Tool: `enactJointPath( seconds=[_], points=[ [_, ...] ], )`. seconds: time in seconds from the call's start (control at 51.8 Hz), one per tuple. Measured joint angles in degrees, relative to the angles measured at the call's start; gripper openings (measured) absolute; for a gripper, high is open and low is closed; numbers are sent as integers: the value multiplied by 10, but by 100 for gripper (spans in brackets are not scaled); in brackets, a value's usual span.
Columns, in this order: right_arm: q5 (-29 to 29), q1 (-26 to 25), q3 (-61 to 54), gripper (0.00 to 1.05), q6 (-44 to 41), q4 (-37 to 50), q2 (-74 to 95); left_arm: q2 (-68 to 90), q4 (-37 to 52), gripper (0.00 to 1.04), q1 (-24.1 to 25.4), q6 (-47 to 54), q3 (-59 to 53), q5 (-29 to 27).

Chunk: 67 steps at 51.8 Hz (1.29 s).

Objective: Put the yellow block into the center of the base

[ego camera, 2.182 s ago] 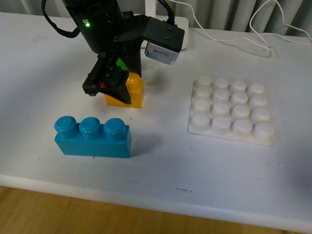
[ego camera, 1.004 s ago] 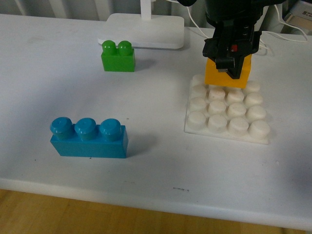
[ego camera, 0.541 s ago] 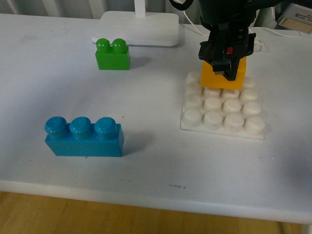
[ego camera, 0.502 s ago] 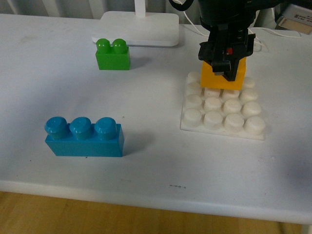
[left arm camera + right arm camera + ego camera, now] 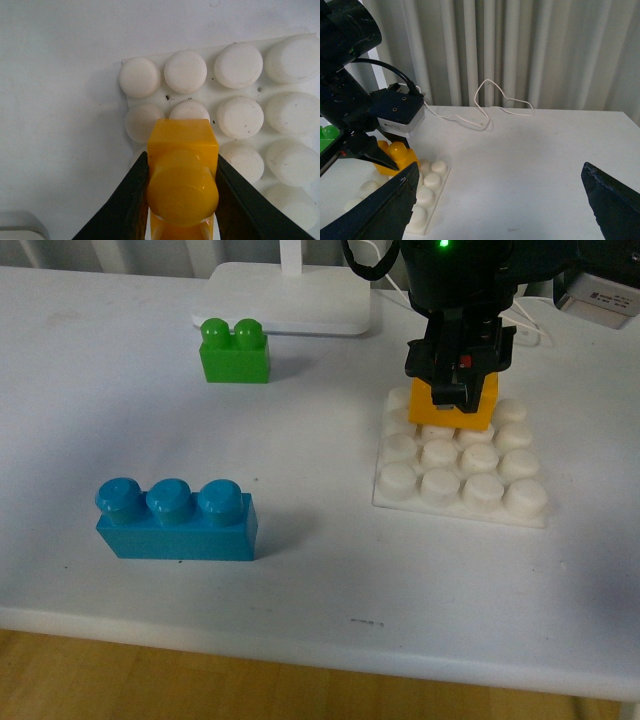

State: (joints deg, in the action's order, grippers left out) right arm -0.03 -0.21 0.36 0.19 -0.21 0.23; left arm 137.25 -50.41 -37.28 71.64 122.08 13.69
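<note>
The yellow block [image 5: 455, 406] is clamped between the black fingers of my left gripper [image 5: 455, 380], which is shut on it. It hangs low over the rear middle studs of the white base [image 5: 462, 472]; I cannot tell whether it touches them. In the left wrist view the yellow block [image 5: 182, 170] fills the left gripper [image 5: 182, 172], with the base [image 5: 240, 117] and its round studs beneath. My right gripper [image 5: 500, 200] is open and holds nothing. It hovers over bare table to the right of the base [image 5: 427, 195], and from there the yellow block [image 5: 395, 152] shows under the left arm.
A green two-stud brick [image 5: 235, 350] stands at the back left in front of a white lamp foot [image 5: 290, 310]. A blue three-stud brick [image 5: 175, 520] lies at the front left. A thin white cable [image 5: 490, 105] trails across the table behind the base.
My left gripper carried the yellow block from the table's left side over to the base. In the last half second it has sunk a little closer to the studs.
</note>
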Motion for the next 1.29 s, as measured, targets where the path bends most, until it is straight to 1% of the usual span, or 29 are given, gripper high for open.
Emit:
enactJointPath(
  seconds=[0.251,0.367,0.521,0.618,0.734,1.004,1.294],
  points=[
    [0,0,0,95,0,0,0,1,5,32,0,-9,0,0],
    [0,0,0,95,0,0,0,3,-15,32,-1,-27,4,25],
    [0,0,0,95,0,0,0,5,-24,32,-2,-35,8,37],
    [0,0,0,95,0,0,0,5,-24,32,-2,-33,6,24],
    [0,0,0,95,0,0,0,5,-12,32,-3,-33,-3,26],
    [0,0,0,95,0,0,0,4,15,31,-3,-25,-31,2],
    [0,0,0,95,0,0,0,-7,46,31,-3,-21,-65,-4]
  ],
)
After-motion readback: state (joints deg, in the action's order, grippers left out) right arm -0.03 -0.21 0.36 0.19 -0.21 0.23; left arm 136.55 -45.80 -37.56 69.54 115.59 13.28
